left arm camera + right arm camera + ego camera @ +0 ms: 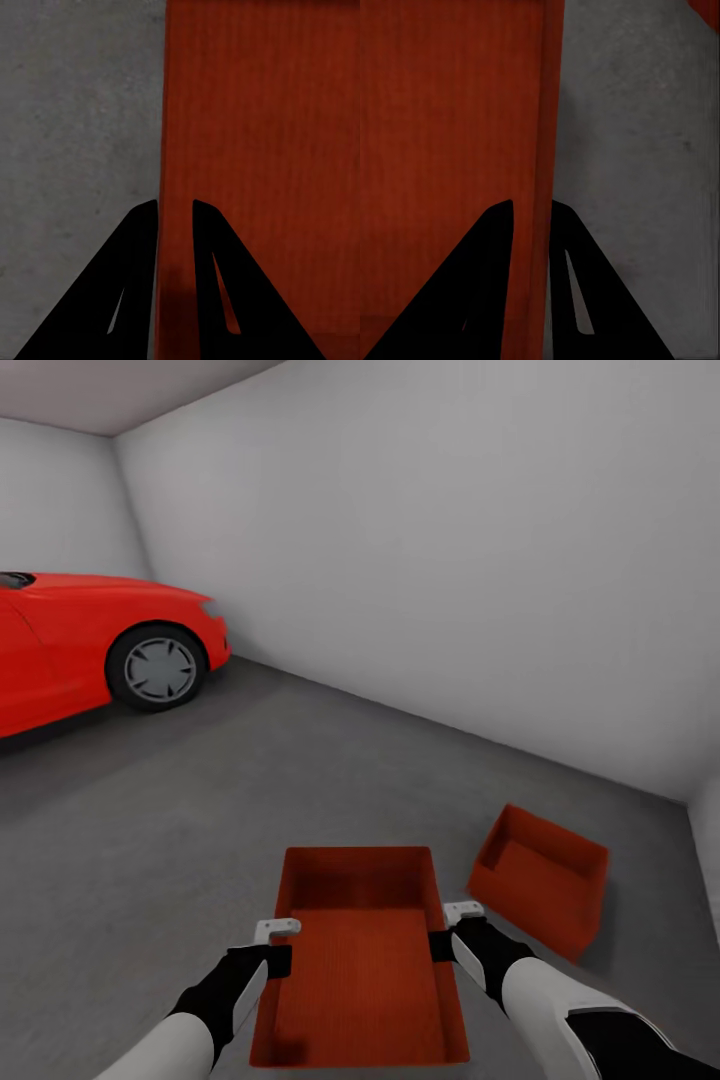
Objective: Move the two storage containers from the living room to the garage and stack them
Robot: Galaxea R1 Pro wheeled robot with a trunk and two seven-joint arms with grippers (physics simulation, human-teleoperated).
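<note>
The red-orange, open-topped rectangular plastic container (pixel 358 960) that both arms are carrying is hanging level between them, its long axis running straight away from the robot, while the second, matching red-orange plastic container (pixel 540 880) is sitting on the dark grey speckled concrete floor (pixel 180 820) ahead and to the right, turned at an angle and upright so its open side is facing up. The stacking turns on that offset: the target is lying off to the right, nearer the right arm, and its axis is not lining up with the carried one. The left gripper (pixel 272 950) is pinching the left long wall, one finger inside and one outside, and the right gripper (pixel 455 930) is doing the same on the right wall; both pairs of jaws are clamping thin plastic. Both forearms are reaching forward, angling inward toward each other, wrists level. A red car (pixel 95 650) is standing well apart near the far left wall.
</note>
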